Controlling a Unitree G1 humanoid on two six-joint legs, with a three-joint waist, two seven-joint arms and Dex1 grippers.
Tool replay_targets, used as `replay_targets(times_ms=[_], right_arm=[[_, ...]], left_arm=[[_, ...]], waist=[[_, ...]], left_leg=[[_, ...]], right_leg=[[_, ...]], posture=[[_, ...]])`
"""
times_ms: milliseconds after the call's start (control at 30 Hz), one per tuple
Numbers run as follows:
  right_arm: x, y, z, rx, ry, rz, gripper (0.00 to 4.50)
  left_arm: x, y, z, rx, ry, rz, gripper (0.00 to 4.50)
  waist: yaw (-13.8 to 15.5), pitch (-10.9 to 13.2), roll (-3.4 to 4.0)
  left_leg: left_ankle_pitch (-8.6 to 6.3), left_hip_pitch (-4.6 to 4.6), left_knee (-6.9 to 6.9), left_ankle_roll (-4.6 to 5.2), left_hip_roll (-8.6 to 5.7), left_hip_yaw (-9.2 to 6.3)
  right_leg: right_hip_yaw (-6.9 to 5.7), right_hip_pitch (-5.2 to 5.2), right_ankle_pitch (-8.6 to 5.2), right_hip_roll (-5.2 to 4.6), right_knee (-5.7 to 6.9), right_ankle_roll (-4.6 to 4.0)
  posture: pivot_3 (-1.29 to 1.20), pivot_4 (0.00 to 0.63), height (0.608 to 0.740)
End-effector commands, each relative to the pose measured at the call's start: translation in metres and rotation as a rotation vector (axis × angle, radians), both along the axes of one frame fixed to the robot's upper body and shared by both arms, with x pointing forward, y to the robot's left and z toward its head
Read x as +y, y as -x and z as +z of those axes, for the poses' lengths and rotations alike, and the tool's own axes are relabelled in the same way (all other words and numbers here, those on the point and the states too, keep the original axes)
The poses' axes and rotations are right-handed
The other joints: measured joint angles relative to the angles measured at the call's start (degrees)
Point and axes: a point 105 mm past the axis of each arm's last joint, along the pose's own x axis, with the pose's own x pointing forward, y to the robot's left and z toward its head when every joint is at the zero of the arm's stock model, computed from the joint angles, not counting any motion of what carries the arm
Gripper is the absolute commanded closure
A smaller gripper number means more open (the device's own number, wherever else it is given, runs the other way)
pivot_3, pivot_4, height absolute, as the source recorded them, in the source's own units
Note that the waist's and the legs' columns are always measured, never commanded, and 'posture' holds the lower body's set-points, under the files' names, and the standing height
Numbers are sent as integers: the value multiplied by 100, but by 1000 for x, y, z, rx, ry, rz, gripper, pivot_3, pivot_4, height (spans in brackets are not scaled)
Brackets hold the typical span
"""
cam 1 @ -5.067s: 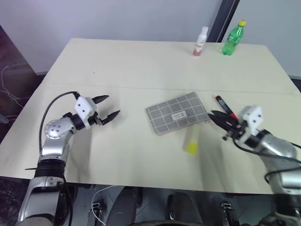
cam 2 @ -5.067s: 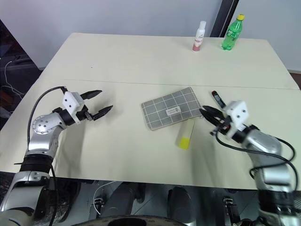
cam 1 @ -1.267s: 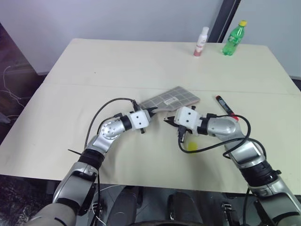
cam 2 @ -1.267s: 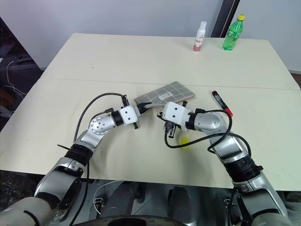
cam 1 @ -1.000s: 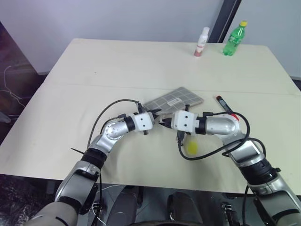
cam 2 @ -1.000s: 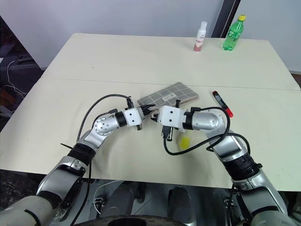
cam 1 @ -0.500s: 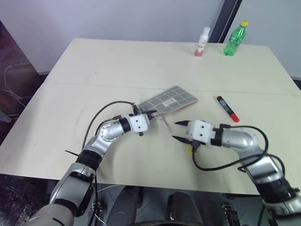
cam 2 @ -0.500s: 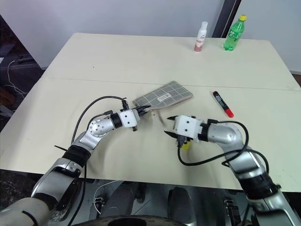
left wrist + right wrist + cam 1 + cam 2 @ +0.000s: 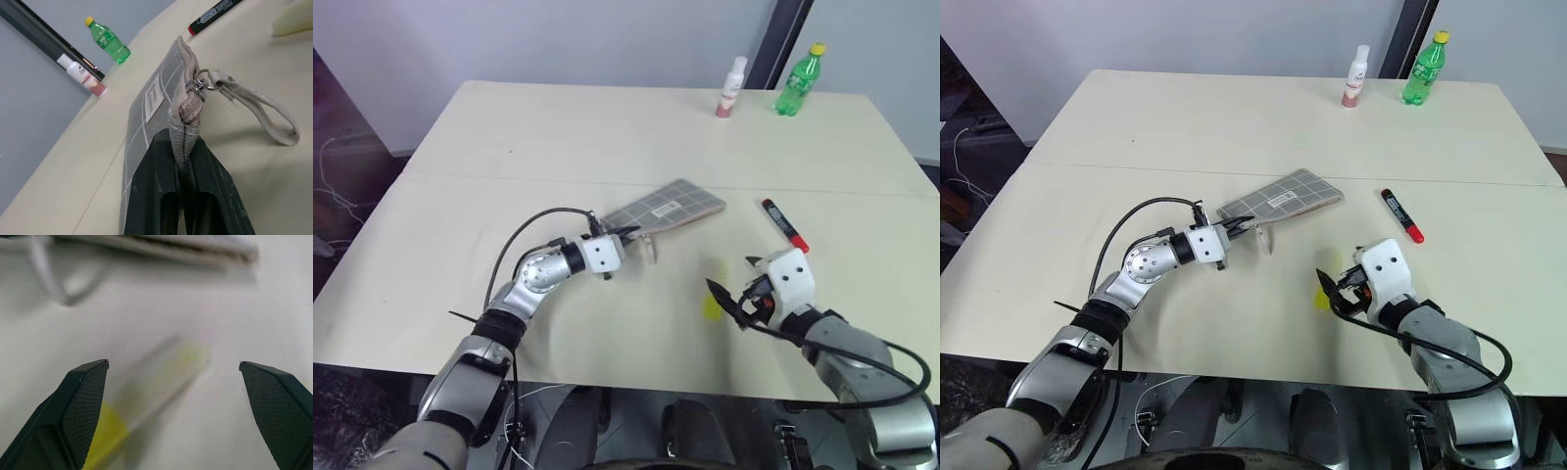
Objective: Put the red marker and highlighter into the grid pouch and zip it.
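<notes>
The grey grid pouch (image 9: 667,208) lies mid-table, its near corner pinched in my left gripper (image 9: 625,233), which is shut on it. In the left wrist view the fingers (image 9: 161,196) clamp the pouch's edge (image 9: 185,134), with the metal zip pull (image 9: 202,86) and a pale strap loop (image 9: 259,110) hanging beside them. To the pouch's right lies the red marker (image 9: 784,224). The pale yellow highlighter (image 9: 713,296) rests nearer the front edge. My right gripper (image 9: 730,274) is open right beside it, and the right wrist view shows the highlighter (image 9: 146,404) between and beyond the spread fingers.
A green bottle (image 9: 799,78) and a white and pink bottle (image 9: 732,86) stand at the table's far right. A seam crosses the table (image 9: 509,176) behind the pouch. The front edge runs close below both arms.
My right gripper has let go at the pouch's zip end, opened wide, and drawn back to the right, to the highlighter. The left gripper keeps its hold on the pouch.
</notes>
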Motion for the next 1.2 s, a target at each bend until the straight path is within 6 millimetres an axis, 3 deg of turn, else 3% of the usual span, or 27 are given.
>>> replay_targets(times_ms=[33, 367, 467, 667, 767, 867, 967, 1100, 1200], right_arm=[[4, 5, 1, 49, -20, -13, 68], [22, 1, -19, 203, -72, 13, 68], [26, -6, -16, 198, -97, 17, 68], [27, -11, -25, 213, 32, 76, 68], [28, -12, -31, 215, 52, 79, 907], [25, -14, -31, 204, 46, 57, 2519], [23, -13, -32, 199, 48, 51, 3615], [19, -15, -28, 174, 80, 63, 3598], [19, -18, -13, 101, 55, 108, 3598]], left_arm=[[-3, 0, 12, -36, 33, -19, 4500], [-2, -1, 12, -34, 34, -9, 4500], [-2, -1, 11, -32, 36, -5, 4500], [1, 0, 12, -39, 39, 2, 4500], [2, 1, 14, -44, 41, 6, 4500], [3, 1, 15, -45, 41, 6, 4500], [2, 2, 15, -45, 41, 4, 4500], [0, 2, 17, -44, 48, -1, 4500], [0, 2, 17, -32, 64, -5, 4500]], waist=[[2, 0, 0], [0, 0, 0], [-2, 0, 0], [-5, -1, -2], [-8, -3, -5], [-7, -3, -5], [-5, -3, -5], [-4, -3, -5], [8, -3, -5]], left_leg=[[0, -1, -2, 0, -1, 1], [-2, -4, -2, 3, -3, 1], [-1, -3, -1, 4, -3, 2], [-1, -3, 2, 4, -3, 2], [-1, -2, 3, 4, -2, 1], [-1, -1, 3, 4, -1, 1], [-1, -1, 5, 4, -1, 1], [-1, -1, 6, 4, -1, 1], [-1, -2, 7, 4, -2, 1]], right_leg=[[0, -1, 0, -1, -1, 0], [-1, -2, 1, -4, -5, 1], [-1, -2, 1, -4, -5, 1], [-2, -1, 1, -3, -4, 2], [-2, 1, 1, -3, -4, 2], [-3, 3, 1, -2, -4, 2], [-3, 4, 2, -1, -4, 2], [-3, 4, 2, -1, -4, 2], [-4, 4, 2, -2, -5, 3]], posture=[[0, 150, 740], [0, 150, 740], [0, 150, 740], [0, 150, 740], [0, 150, 740], [0, 150, 740], [0, 150, 740], [0, 150, 740], [0, 150, 740]])
